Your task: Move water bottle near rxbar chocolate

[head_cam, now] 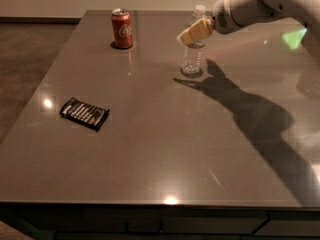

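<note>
Grey table [150, 149] | arm [250, 6] reaches from right | gripper [194, 32] at water bottle [191, 61] neck | grip: cannot tell

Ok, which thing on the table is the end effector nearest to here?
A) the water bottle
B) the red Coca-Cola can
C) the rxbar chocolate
A: the end effector is at the upper part of the water bottle, while the can stands apart and the rxbar chocolate lies well away, nearer the camera.

Tan gripper [187, 35] at clear ribbed water bottle [191, 62] w/ white cap; 1 red can [122, 29]; blk rxbar [85, 114], white lettering; grey table [165, 154].
</note>
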